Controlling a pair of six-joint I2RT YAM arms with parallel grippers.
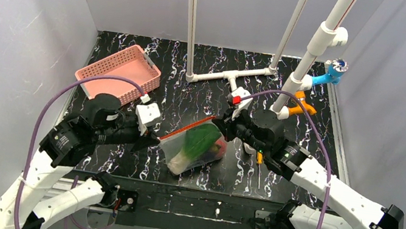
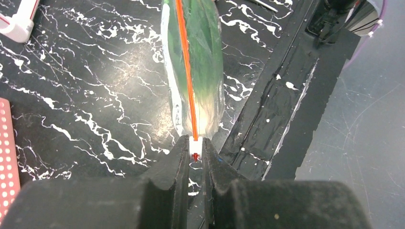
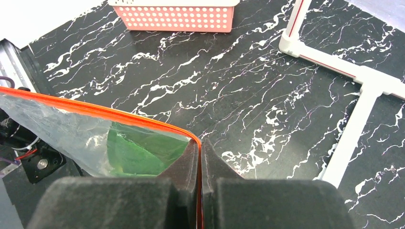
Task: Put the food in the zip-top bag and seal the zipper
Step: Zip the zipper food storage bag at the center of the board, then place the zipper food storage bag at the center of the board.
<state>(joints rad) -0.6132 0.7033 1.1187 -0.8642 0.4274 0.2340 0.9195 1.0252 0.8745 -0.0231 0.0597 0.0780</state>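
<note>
The clear zip-top bag (image 1: 195, 150) hangs stretched between both grippers above the table. Inside it show the green-leaved, white-stemmed bok choy (image 1: 196, 144) and a bit of the orange-red tomato (image 1: 220, 148). The red-orange zipper (image 1: 192, 126) runs taut along its top edge. My left gripper (image 2: 195, 151) is shut on the small white slider (image 2: 194, 144) at the zipper's left end. My right gripper (image 3: 200, 145) is shut on the zipper's (image 3: 100, 110) other end. The eggplant and the cucumber are not visible.
A pink perforated basket (image 1: 120, 70) stands at the back left. A white pipe frame (image 1: 237, 74) rises at the back, with blue and orange fittings at its right. A yellow-handled tool (image 1: 259, 158) lies under my right arm. The table's front edge is near.
</note>
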